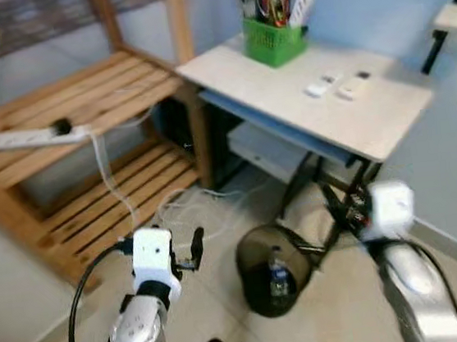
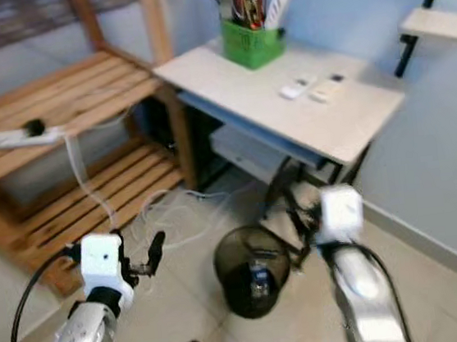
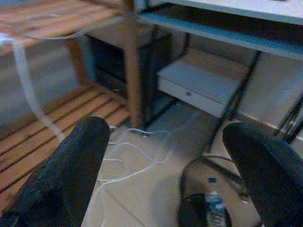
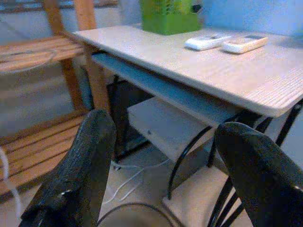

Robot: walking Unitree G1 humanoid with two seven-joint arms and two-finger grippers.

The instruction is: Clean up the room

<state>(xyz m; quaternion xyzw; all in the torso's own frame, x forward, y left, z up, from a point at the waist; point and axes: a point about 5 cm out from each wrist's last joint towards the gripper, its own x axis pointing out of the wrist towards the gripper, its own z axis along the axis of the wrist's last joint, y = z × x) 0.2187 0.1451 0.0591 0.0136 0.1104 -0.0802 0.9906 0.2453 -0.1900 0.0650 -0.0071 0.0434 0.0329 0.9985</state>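
Now both pincers are spread and empty; the bottle [image 1: 279,274] stands in the bin [image 1: 259,293], low middle, between them.

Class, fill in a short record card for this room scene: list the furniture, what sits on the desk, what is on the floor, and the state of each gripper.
Desk: pale wooden desk with a blue shelf under its top
Desk items: green pen holder at the back; two white remotes side by side
Shelf unit: wooden rack left of the desk, holding a white power strip
Floor: black bin with a plastic bottle inside; white cables
Left gripper: open, holding nothing
Right gripper: open, holding nothing
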